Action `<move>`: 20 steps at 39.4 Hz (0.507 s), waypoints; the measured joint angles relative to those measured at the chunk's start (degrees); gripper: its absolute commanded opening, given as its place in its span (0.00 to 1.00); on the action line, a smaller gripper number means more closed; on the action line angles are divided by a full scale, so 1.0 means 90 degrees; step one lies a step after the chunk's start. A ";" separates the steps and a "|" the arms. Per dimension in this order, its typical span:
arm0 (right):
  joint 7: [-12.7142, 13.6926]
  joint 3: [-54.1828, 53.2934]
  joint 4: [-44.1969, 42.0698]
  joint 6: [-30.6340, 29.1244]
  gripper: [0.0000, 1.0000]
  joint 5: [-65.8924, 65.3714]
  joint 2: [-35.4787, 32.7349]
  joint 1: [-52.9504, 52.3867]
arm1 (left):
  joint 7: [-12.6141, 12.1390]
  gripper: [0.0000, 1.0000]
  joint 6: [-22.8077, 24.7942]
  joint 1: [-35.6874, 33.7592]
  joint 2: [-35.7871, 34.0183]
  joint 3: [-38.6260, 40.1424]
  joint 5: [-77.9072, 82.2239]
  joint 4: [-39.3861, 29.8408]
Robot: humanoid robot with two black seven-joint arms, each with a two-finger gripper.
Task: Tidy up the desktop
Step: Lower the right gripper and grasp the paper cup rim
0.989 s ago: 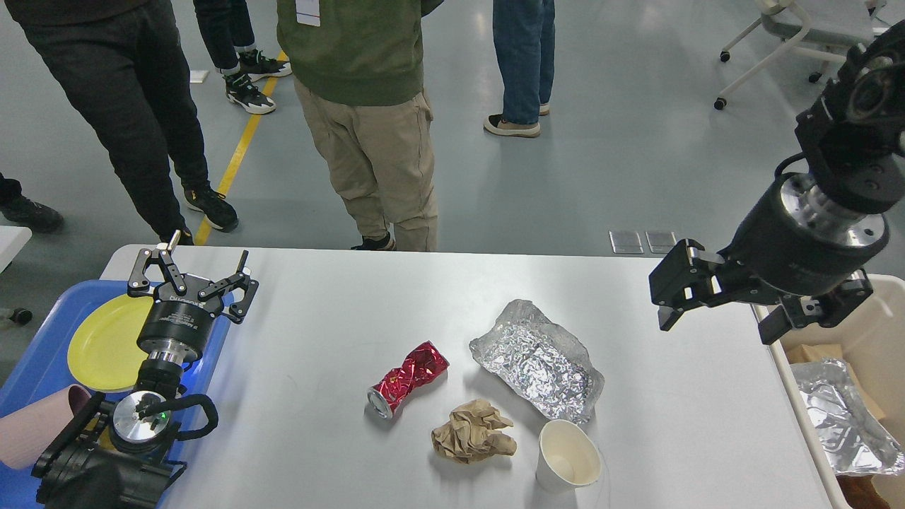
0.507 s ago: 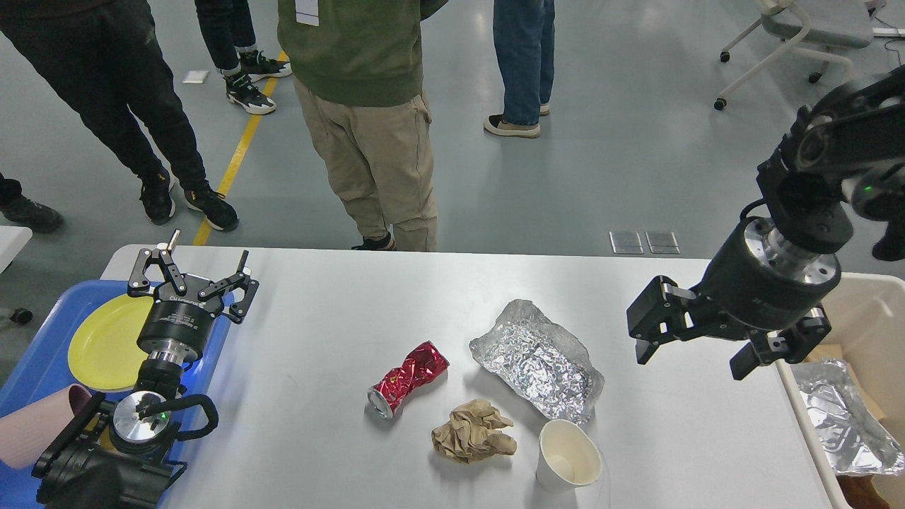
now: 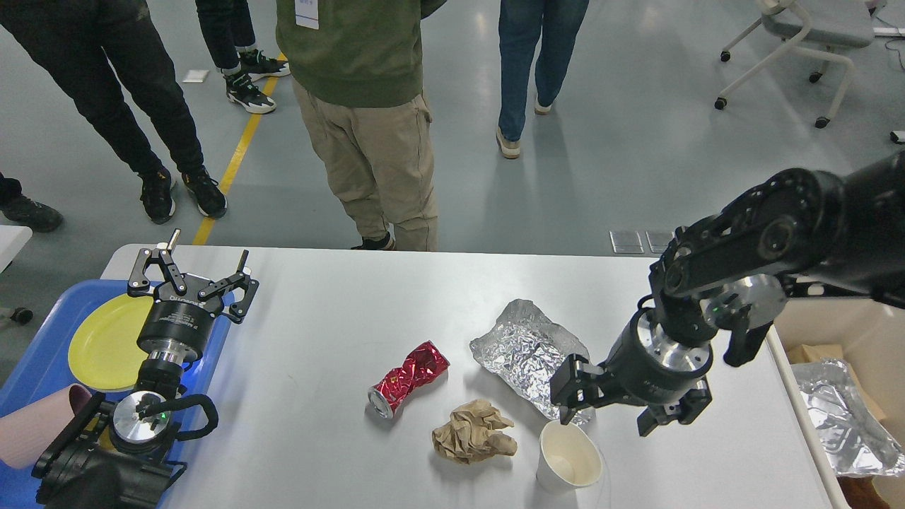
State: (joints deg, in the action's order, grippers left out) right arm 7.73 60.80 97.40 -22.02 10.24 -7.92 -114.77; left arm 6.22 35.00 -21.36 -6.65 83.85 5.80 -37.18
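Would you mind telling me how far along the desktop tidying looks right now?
Partly done: foil already lies in the beige bin. In hand: the right tool, open and empty, hangs near the paper cup and foil wrapper. Left on the desktop: those two, the red can and brown paper. The left tool is open.

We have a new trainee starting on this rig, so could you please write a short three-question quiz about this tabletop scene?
1. True or false: the crushed red can lies on the desktop.
2. What stands nearest the right gripper? A) yellow plate B) paper cup C) blue tray
3. The left gripper is open or shut?

Key: 1 true; 2 B; 3 open.
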 measured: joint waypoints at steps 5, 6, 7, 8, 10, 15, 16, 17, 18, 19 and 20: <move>0.0002 -0.0075 -0.0211 0.0333 0.93 -0.0158 0.0155 0.0505 | 0.0000 0.96 0.0000 0.0000 0.0002 0.0000 0.0000 0.0000; 0.0001 -0.0081 -0.0254 0.0389 0.93 -0.0205 0.0194 0.0591 | 0.0000 0.96 0.0000 0.0000 0.0002 0.0000 0.0000 0.0000; 0.0001 -0.0089 -0.0313 0.0481 0.93 -0.0270 0.0243 0.0703 | 0.0000 0.96 0.0000 0.0000 0.0002 0.0000 0.0000 0.0000; 0.0001 -0.0091 -0.0340 0.0538 0.93 -0.0297 0.0267 0.0763 | 0.0000 0.96 0.0000 0.0000 0.0002 0.0000 0.0000 0.0000; 0.0002 -0.0097 -0.0429 0.0739 0.93 -0.0334 0.0356 0.0964 | 0.0001 0.96 0.0000 0.0000 0.0001 0.0000 0.0000 0.0000; 0.0000 -0.0079 -0.0770 0.1071 0.91 -0.0357 0.0641 0.1468 | 0.0001 0.96 0.0000 0.0000 0.0001 0.0000 0.0000 0.0000; 0.0001 -0.0067 -0.0840 0.1088 0.90 -0.0360 0.0660 0.1545 | 0.0001 0.96 0.0000 0.0000 0.0001 0.0000 0.0000 0.0000; 0.0005 -0.0050 -0.0930 0.1099 0.89 -0.0363 0.0680 0.1639 | 0.0001 0.96 0.0000 0.0000 0.0001 0.0000 0.0000 0.0000; 0.0007 -0.0039 -0.1006 0.1105 0.88 -0.0365 0.0697 0.1713 | 0.0001 0.96 0.0000 0.0000 0.0001 0.0000 0.0000 0.0000; 0.0007 -0.0026 -0.1077 0.1112 0.87 -0.0367 0.0720 0.1785 | 0.0001 0.96 0.0000 0.0000 0.0001 0.0000 0.0000 0.0000; 0.0007 -0.0013 -0.1160 0.1114 0.86 -0.0367 0.0754 0.1867 | 0.0002 0.96 0.0000 0.0000 0.0001 0.0000 0.0000 0.0000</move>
State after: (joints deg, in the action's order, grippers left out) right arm 7.80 60.68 86.96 -11.99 6.94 -1.13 -97.96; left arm 6.24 34.99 -21.36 -6.64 83.85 5.80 -37.18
